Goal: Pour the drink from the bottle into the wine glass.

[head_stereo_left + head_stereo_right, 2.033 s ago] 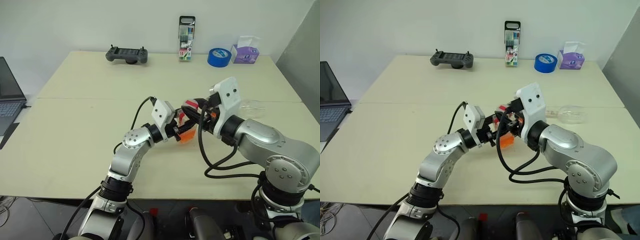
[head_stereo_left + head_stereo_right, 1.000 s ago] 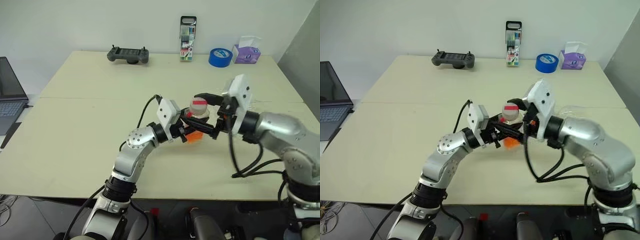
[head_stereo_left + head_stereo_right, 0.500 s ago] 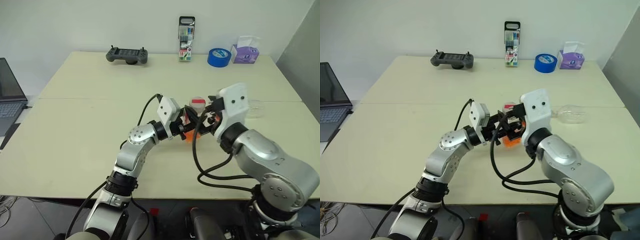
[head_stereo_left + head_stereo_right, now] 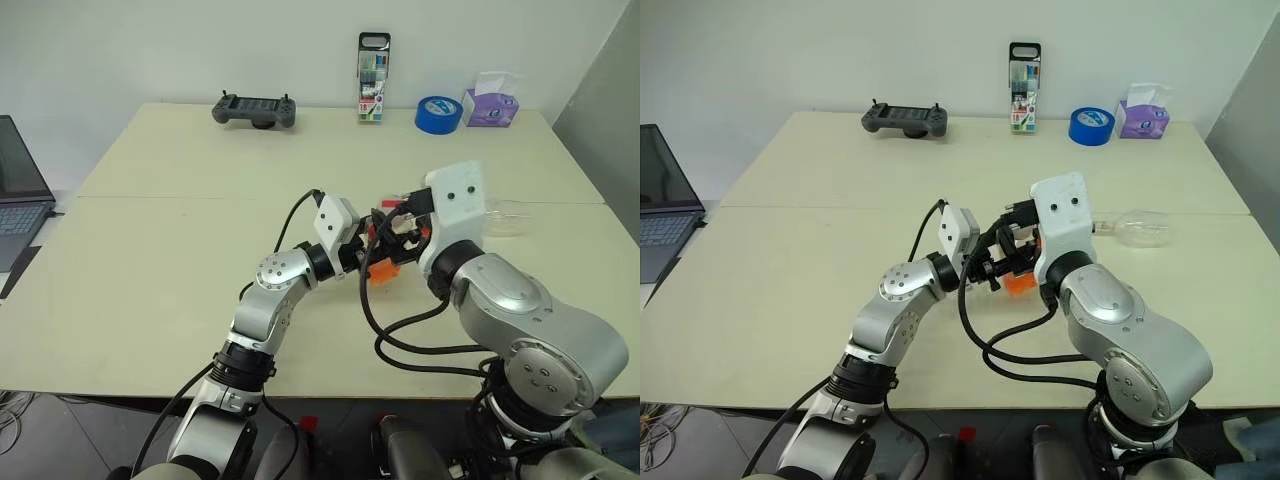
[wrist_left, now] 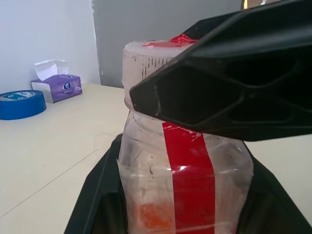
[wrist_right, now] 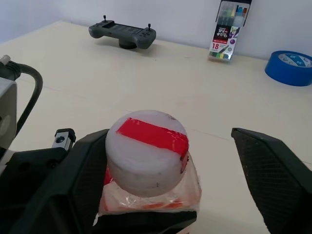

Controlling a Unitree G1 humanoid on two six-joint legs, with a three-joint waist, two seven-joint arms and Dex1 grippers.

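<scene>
Bottle (image 6: pixel 146 195): held upright clear of the table (image 4: pixel 180 250), over its middle and nearer the front edge than the back edge. Clamped round the body by the left gripper (image 4: pixel 362 258), closed tight on it.

Step in hand: uncapping, judged from the layout. Right gripper (image 6: pixel 168 136) set over the cap (image 6: pixel 146 146), fingers parted and astride it, one finger close against the cap, the other well apart; nothing gripped yet.

Next move: close the right fingers squarely on the cap, then twist it off against the left grip. Keep the body upright to avoid spilling.

Appearance: small, clear, crinkled plastic; pale cap with a red strip across the top; red strip down the side. Drink (image 5: pixel 153 217) bright orange, low in the body.

Wine glass (image 4: pixel 1142 228): near the table's right edge, apparently lying on its side, well apart from both grippers; stand upright before pouring
</scene>
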